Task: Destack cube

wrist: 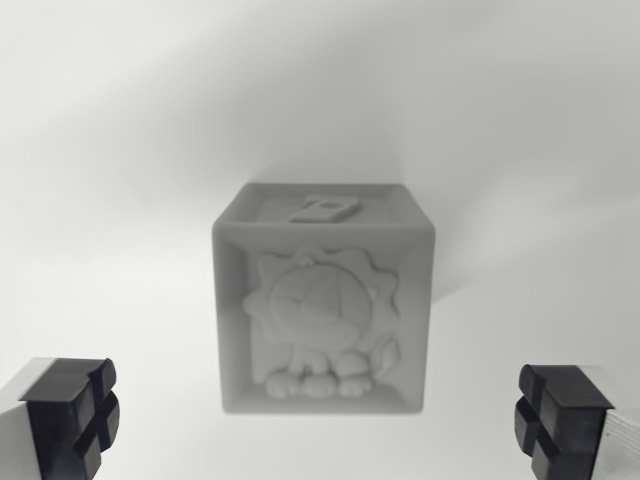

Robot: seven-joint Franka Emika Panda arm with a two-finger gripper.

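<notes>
Black fingertips (70, 415) of the end effector (318, 420) stood wide apart, holding nothing, before a lion-embossed cube (323, 305) on a plain white bench (110, 180).

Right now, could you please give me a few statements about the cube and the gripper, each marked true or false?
1. The gripper is open, with a finger at each lower corner of the wrist view. True.
2. The fingers are clamped on the cube. False: they stand clear of it on both sides.
3. The cube's facing side carries a raised lion figure. True.
4. A second cube is plainly visible beside it. False: only one cube shows, on a plain pale surface.
5. The cube sits at the wrist view's far left edge. False: it is near the middle.
</notes>
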